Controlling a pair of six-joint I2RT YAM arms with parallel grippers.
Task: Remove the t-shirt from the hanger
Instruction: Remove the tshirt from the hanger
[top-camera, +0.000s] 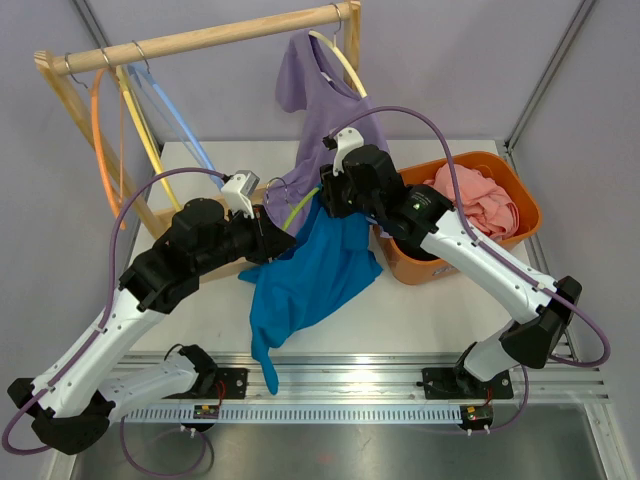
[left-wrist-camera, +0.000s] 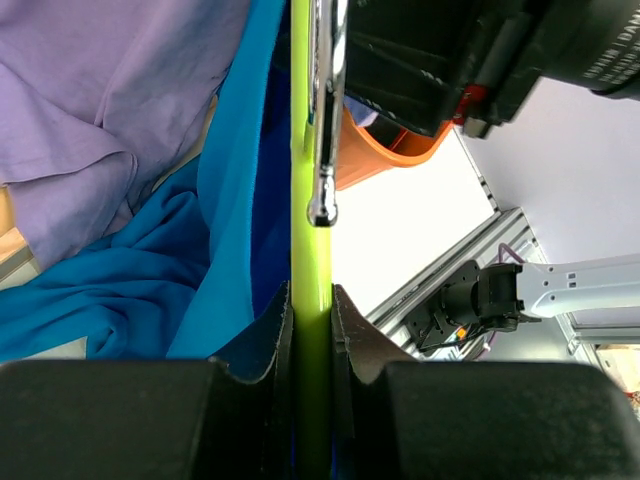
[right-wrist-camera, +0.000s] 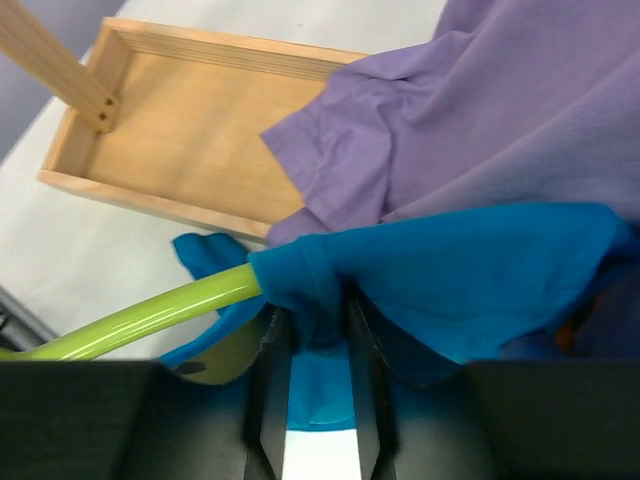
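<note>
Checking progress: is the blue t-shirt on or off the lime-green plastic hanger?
Partly on: the blue t-shirt covers one end of the lime-green hanger.

A purple shirt (top-camera: 320, 110) hangs from the wooden rack (top-camera: 200, 40) beside three bare hangers (top-camera: 143, 135). An orange bin (top-camera: 400, 264) on the surface (top-camera: 400, 320) holds pink cloth (top-camera: 480, 200).

White desk (top-camera: 420, 320) bounded by pale lilac-grey walls (top-camera: 450, 60) with metal corner posts (top-camera: 545, 72). Slotted aluminium rail (top-camera: 340, 378) runs along the near edge; even, diffuse lighting.
</note>
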